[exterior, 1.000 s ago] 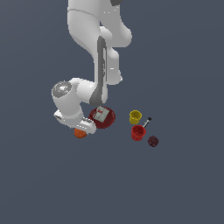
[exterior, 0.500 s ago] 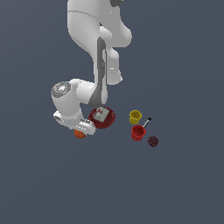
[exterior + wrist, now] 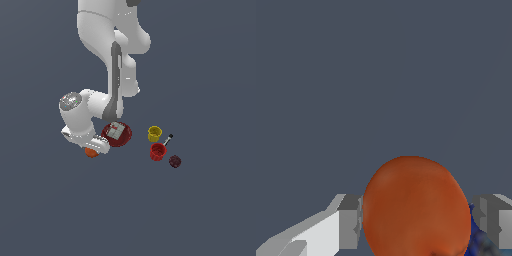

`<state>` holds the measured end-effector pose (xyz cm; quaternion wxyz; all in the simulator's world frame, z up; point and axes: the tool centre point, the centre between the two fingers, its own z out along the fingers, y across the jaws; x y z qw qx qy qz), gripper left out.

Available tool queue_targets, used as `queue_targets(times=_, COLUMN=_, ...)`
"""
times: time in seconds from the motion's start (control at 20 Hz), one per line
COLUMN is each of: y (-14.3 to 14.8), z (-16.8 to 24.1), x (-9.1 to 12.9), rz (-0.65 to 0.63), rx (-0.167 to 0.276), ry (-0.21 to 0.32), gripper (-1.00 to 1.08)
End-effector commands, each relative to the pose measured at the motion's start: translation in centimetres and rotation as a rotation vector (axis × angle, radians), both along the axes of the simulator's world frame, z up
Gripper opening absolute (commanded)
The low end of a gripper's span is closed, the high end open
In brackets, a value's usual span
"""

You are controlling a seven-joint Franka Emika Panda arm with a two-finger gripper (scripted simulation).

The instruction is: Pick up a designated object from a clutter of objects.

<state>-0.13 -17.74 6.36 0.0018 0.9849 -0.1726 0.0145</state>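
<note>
Ball vs my fingers [image 3: 416,220]: the orange ball [image 3: 416,207] sits squarely between them, one finger flanking each side; round, so no long axis.
Finger state: closed against the ball's flanks, grasping it by my judgement.
Ball's place: just beside the dark red plate [image 3: 125,140].
Containers: plate holds a box [image 3: 116,130]; yellow cup [image 3: 155,133] and red cup [image 3: 157,151] look empty.

I've got the arm folded down from its white base column, elbow bent, wrist low toward the exterior view's left, right near the surface. End effector [image 3: 93,148] points downward; in the wrist view its two fingers [image 3: 348,222] sit on either side of the orange ball [image 3: 416,205], pads touching or just beside it, jaws narrowed around it.
</note>
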Motion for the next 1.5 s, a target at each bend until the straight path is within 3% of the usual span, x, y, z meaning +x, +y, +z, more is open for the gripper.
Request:
queue_targets(times=0.0, y=0.4, z=0.5, x=0.0, rz=0.001, rx=0.000, ry=-0.002, gripper=-1.00)
queue_targets(times=0.55, y=4.5, z=5.8, x=-1.1, rz=0.000, rx=0.001, ry=0.003, gripper=-1.00)
queue_targets(times=1.45, y=17.3, z=22.5, x=-4.0, rz=0.000, rx=0.000, ry=0.018, gripper=-1.00)
